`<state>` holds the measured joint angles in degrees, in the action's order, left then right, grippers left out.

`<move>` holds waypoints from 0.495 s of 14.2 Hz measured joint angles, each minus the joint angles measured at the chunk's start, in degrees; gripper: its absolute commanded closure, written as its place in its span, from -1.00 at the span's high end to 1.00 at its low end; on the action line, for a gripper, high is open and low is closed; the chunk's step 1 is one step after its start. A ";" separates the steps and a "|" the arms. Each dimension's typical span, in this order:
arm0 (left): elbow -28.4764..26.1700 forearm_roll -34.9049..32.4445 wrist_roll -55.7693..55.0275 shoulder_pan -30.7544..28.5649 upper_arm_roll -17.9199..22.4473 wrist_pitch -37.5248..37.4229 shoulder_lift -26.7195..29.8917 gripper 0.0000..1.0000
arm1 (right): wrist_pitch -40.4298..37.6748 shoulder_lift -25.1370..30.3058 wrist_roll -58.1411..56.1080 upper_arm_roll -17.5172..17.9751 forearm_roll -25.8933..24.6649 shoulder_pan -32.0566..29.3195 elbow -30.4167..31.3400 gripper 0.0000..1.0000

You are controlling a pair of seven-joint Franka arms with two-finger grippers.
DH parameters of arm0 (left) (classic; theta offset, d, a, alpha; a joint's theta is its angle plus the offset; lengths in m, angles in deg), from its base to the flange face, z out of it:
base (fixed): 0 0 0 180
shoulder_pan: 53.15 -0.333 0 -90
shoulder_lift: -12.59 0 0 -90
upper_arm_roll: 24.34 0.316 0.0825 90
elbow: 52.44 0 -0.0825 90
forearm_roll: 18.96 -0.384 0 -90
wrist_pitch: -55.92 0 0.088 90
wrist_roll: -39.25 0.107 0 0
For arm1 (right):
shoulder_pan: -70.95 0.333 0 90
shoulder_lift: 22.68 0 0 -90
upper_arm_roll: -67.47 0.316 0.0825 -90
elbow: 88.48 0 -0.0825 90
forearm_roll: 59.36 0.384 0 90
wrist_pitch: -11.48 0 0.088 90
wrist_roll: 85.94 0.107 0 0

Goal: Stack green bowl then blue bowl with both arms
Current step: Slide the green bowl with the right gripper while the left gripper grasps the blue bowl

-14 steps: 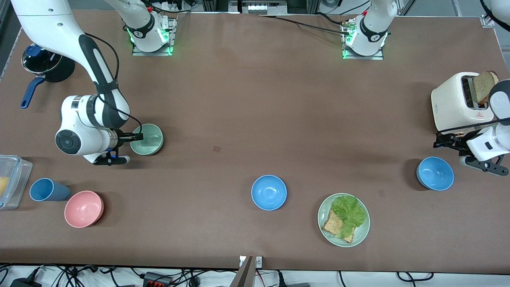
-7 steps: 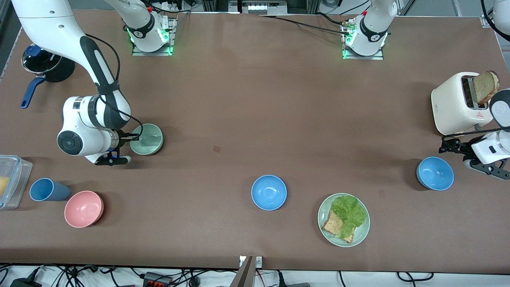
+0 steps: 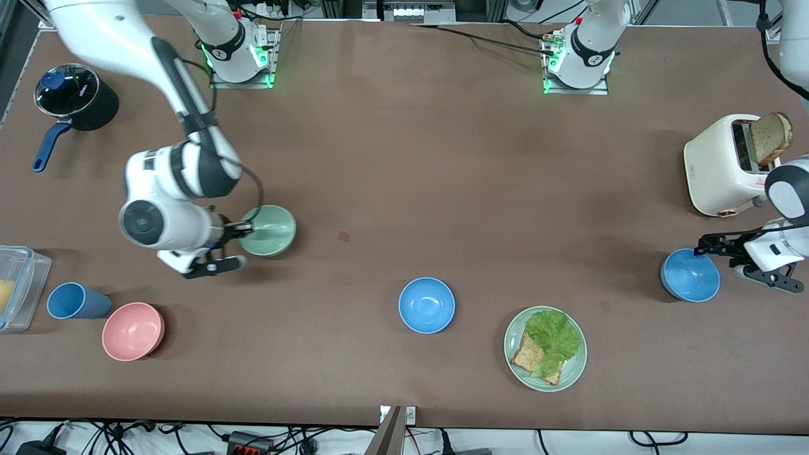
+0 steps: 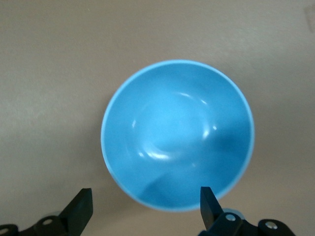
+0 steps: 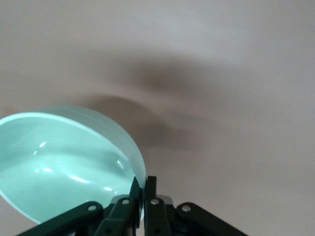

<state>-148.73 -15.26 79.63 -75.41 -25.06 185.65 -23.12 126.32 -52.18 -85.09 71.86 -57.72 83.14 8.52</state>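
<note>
My right gripper (image 3: 243, 227) is shut on the rim of the pale green bowl (image 3: 270, 230) and holds it tilted just above the table; its shut fingers pinch the rim in the right wrist view (image 5: 143, 189), where the green bowl (image 5: 64, 157) fills one side. My left gripper (image 3: 700, 248) is open and sits over the edge of a blue bowl (image 3: 690, 275) at the left arm's end; in the left wrist view the gripper (image 4: 145, 209) has its fingers spread wide over that blue bowl (image 4: 177, 135). A second blue bowl (image 3: 426, 305) sits mid-table near the front camera.
A green plate with lettuce and toast (image 3: 545, 347) lies beside the middle blue bowl. A white toaster (image 3: 723, 164) holds bread. A pink bowl (image 3: 133, 330), blue cup (image 3: 72, 301), clear container (image 3: 16, 284) and dark pot (image 3: 76, 98) stand at the right arm's end.
My right gripper has lifted the green bowl and carried it toward the table's middle. My left gripper has moved down over the blue bowl's edge.
</note>
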 measured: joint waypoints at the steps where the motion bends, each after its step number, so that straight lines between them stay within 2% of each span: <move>1: 0.54 0.00 0.12 0.00 -0.10 0.86 -0.90 0.93 | -0.12 -0.18 2.40 0.05 1.16 2.67 -0.74 -1.00; 2: 1.04 0.00 0.22 0.01 -0.20 1.20 -1.51 1.00 | -0.12 -0.60 4.79 0.12 2.54 5.03 -1.18 -1.00; 4: 1.58 0.00 0.51 0.05 -0.37 1.99 -2.28 1.00 | -0.06 -2.80 10.48 0.27 4.79 10.24 -2.77 -1.00; 7: 1.84 0.14 0.59 0.13 -0.61 2.63 -2.58 1.00 | 0.38 -7.86 21.47 0.36 5.20 18.29 -8.20 -1.00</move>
<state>-146.89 -15.12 80.22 -75.27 -25.68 188.28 -25.70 126.70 -60.03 -63.62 72.22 -52.52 101.43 0.32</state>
